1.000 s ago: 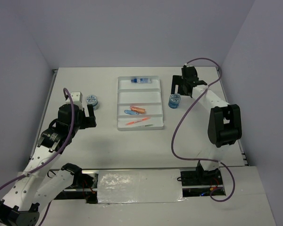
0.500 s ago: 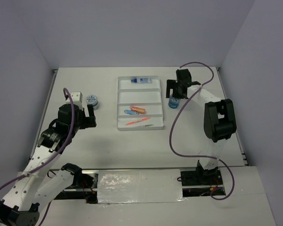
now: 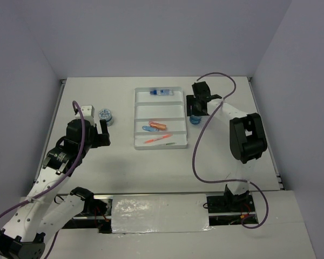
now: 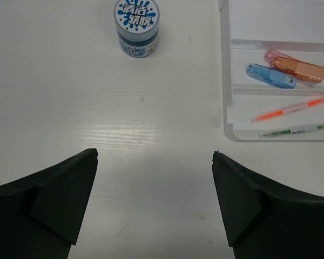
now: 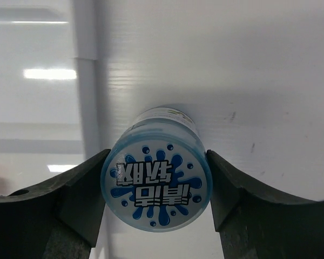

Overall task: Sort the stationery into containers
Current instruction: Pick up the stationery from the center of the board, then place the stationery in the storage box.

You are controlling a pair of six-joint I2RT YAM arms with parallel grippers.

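the right gripper has its two fingers pressed against opposite sides of a blue-white tub, which stands upright on the worktop just beside the right wall of the white tray, toward the far edge. the left gripper hangs wide open and empty over bare worktop near the left edge, with a second tub standing ahead of it, apart from the tray.
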